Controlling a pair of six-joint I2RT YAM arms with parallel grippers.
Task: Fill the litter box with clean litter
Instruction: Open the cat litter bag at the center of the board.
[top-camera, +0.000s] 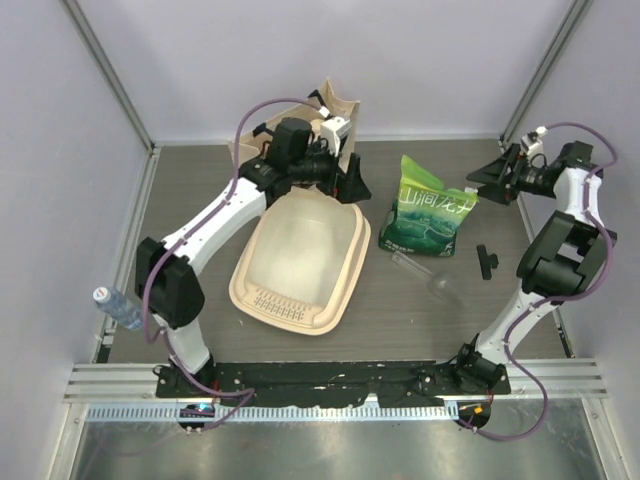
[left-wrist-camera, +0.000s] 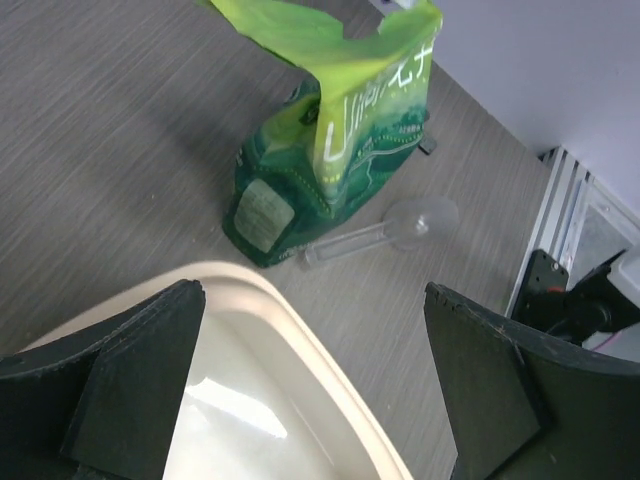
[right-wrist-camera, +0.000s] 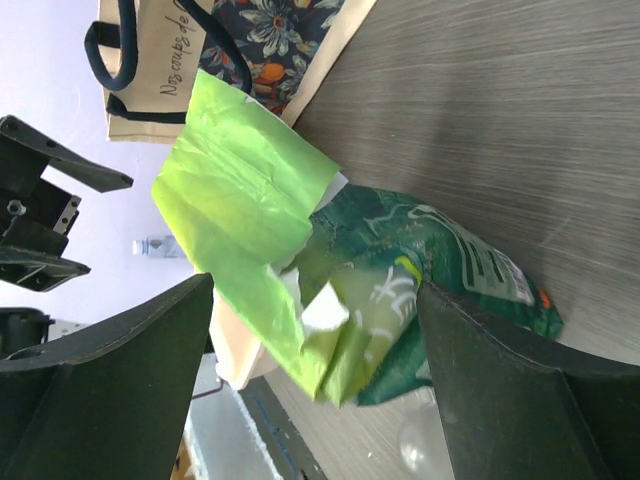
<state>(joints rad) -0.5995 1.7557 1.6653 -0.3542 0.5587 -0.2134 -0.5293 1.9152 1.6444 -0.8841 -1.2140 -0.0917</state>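
Hovering at the far rim of the litter box (top-camera: 300, 240), left gripper (left-wrist-camera: 310, 372) has jaws wide apart and empty, likely waiting. Right gripper (right-wrist-camera: 315, 390), also spread and empty, faces the green bag (top-camera: 430, 215) at far right, probably lined up to grasp it. Litter box mid-table: cream, bare inside, no clean litter visible.
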